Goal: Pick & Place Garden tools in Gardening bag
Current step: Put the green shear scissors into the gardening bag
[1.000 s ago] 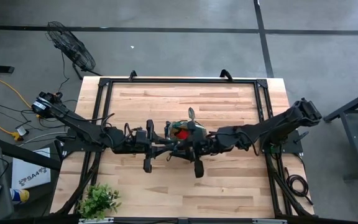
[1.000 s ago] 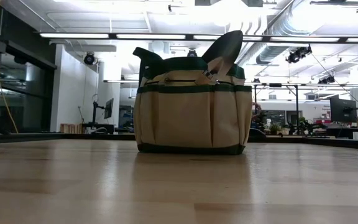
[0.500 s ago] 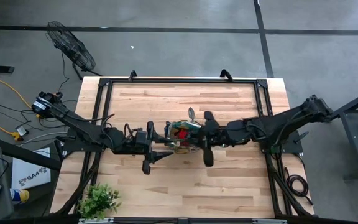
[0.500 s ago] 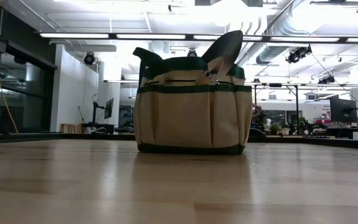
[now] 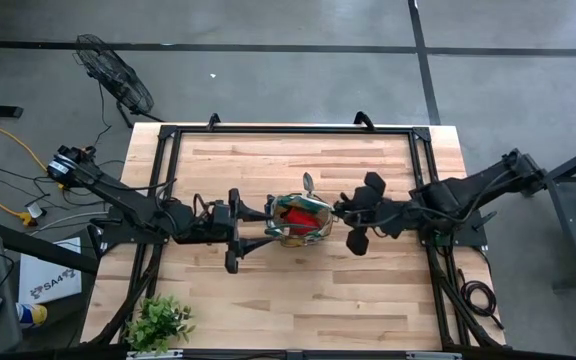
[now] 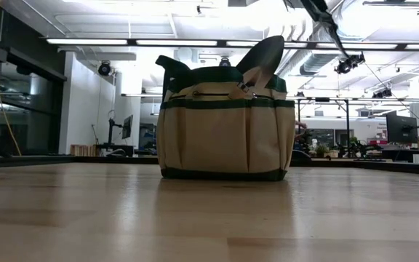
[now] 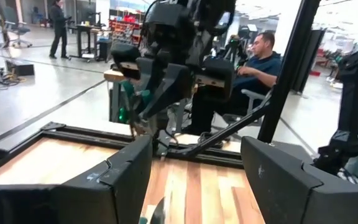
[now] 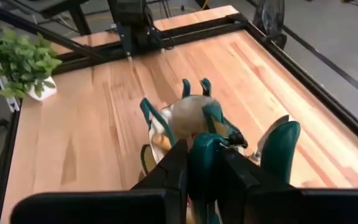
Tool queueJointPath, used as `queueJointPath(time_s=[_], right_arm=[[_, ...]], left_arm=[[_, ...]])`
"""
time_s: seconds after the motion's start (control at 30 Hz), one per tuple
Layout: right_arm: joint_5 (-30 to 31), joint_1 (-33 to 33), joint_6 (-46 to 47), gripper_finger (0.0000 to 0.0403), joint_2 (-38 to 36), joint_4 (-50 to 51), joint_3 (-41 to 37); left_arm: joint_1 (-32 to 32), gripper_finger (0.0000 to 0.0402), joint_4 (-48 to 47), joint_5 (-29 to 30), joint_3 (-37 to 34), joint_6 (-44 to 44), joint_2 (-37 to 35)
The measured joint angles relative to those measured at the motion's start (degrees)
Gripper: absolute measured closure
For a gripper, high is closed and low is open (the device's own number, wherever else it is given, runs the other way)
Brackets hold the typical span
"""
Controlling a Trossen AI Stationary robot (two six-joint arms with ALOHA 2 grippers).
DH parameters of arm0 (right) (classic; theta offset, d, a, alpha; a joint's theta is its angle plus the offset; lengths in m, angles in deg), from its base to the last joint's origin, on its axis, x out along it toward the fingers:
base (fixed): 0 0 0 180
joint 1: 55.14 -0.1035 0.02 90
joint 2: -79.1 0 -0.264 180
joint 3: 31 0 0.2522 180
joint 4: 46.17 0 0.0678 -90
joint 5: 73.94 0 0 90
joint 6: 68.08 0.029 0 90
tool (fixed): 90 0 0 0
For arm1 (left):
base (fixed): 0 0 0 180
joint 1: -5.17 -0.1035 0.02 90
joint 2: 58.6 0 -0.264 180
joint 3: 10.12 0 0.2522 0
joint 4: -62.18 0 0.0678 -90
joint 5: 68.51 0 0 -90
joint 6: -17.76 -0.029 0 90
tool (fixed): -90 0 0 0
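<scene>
Here, gardening bag [image 5: 302, 222] sits between both grippers. Left gripper [image 5: 260, 222], fingers apart, just beside its rim, prob. just handed a tool to the right gripper. Right gripper [image 8: 205, 163], fingers clamped together on pruning shears [image 8: 211, 130], near bag's other side.

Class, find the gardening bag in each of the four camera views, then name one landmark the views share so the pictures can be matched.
High view: gardening bag mid-table, between the two arms.
Low view: gardening bag at centre, standing on the table.
Left wrist view: not identifiable; the other arm fills the middle.
Right wrist view: gardening bag just beyond the fingers, seen from above.
Shared landmark: the trowel, its blade sticking out of the bag.
</scene>
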Motion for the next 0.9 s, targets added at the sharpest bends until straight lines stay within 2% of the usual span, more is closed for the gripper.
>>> queueJointPath(time_s=[0.13,0.33,0.43,0.6,0.9], right_arm=[[0.9,-1.4,3.2,0.0362,-2.5,-3.2,-5.8],[2.6,-3.2,1.9,0.0362,-7.3,-20.5,-17.9],[2.6,-3.2,0.7,0.0362,-8.4,-25.6,-21.7],[2.4,-2.6,-2.4,0.0362,-8.4,-32.4,-25.0],[-0.9,1.2,-3.4,0.0362,-8.2,-35.7,-28.3]], left_arm=[[0.0,0.016,-0.5,0.5,0.0,0.0,0.0],[0.0,0.016,-1.2,0.6,0.0,0.0,0.0],[0.0,0.016,-1.2,0.6,0.0,0.5,0.0],[0.0,0.016,-1.6,0.6,0.0,1.8,0.0],[0.0,0.016,-1.6,0.7,0.0,2.8,0.0]])
